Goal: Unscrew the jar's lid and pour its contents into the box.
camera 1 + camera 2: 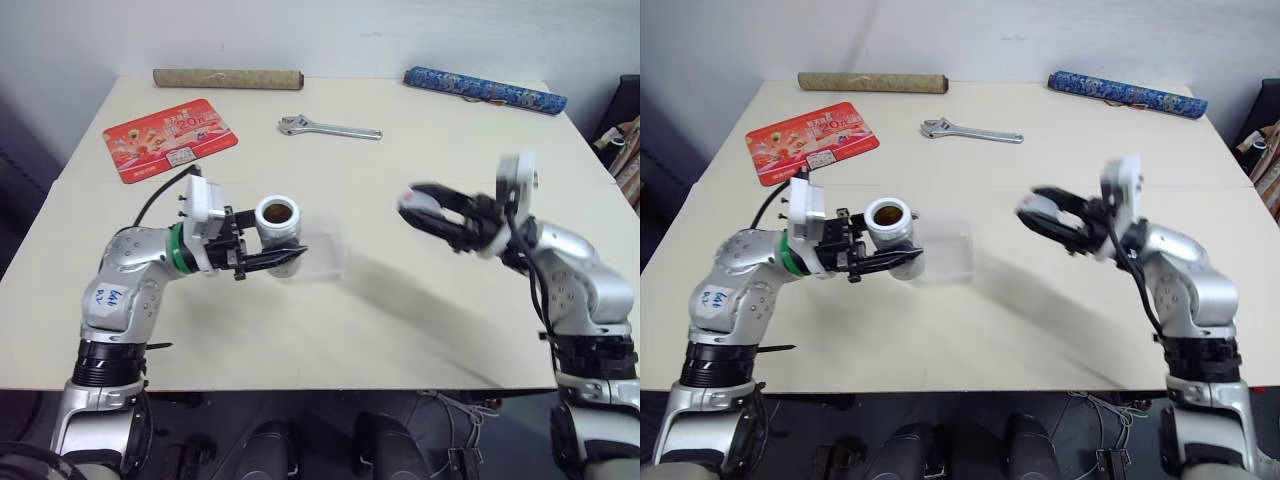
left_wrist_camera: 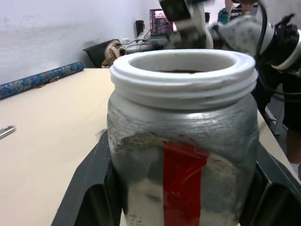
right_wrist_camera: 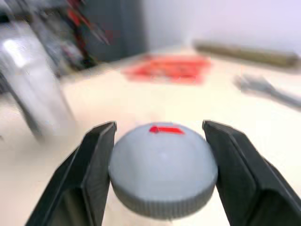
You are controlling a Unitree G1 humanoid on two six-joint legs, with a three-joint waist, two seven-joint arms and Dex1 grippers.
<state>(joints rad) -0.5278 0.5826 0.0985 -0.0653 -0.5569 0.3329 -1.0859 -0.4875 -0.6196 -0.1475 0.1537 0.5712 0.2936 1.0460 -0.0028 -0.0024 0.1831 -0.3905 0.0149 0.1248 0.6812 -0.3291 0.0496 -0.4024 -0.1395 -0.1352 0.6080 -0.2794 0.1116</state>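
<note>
Lid's off! The right gripper (image 3: 160, 176) is clamped on the grey lid (image 3: 162, 172), red mark up, held above the table (image 1: 400, 310), well apart from the jar. Over on the other side the left gripper (image 1: 272, 262) is squeezed tight round the jar (image 1: 277, 222), upright, mouth open, brownish contents (image 1: 277, 212) showing inside. The clear box (image 1: 322, 250) sits just beside the jar, towards the table's middle. So unscrewing looks done, pour step's up next, imo. Next move calls for the left wrist to carry the jar's mouth over the box & tip it towards the tray, slow enough that the bits land inside the rim. Right arm prob needs to park the lid clear of the box.
</note>
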